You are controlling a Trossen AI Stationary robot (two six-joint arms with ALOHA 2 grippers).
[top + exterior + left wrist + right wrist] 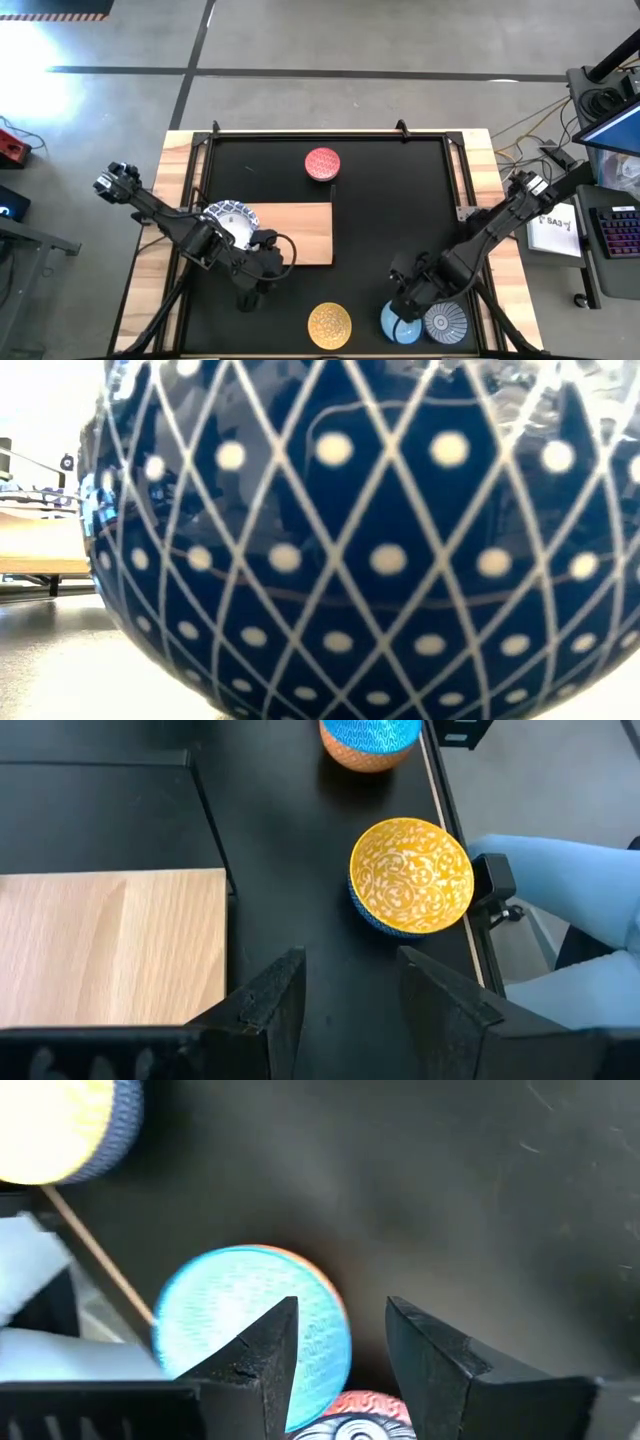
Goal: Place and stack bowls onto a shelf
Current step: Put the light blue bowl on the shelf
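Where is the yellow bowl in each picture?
High view: yellow bowl near the bottom edge, middle.
Low view: not in it.
Left wrist view: right of centre.
Right wrist view: top left corner.
Shared landmark: the light blue bowl beside it.

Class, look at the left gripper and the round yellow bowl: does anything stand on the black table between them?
Nothing visible does. The left gripper, fingers apart, hovers beside the light-wood shelf board, and only bare black table lies between it and the round yellow bowl.
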